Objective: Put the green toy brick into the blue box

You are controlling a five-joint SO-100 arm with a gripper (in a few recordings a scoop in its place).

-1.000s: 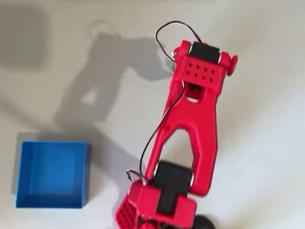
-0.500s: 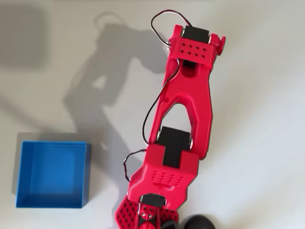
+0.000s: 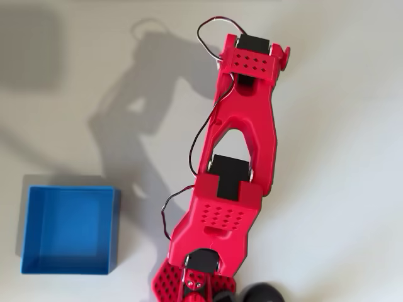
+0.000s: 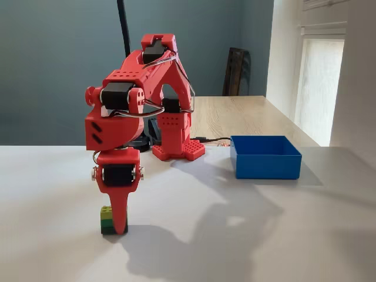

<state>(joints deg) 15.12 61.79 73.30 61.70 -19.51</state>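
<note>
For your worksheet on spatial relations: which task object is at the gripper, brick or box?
The green brick, at the gripper fingertips; the blue box sits far off.

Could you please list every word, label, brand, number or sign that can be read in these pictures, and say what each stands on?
There is no readable text in either view.
The red arm bears only plain plastic, black motor blocks and dot-pattern holes.
The blue box has bare walls.
The green toy brick, down at the gripper, shows studs but any lettering on them is too small to tell.
The white table is unmarked.
</note>
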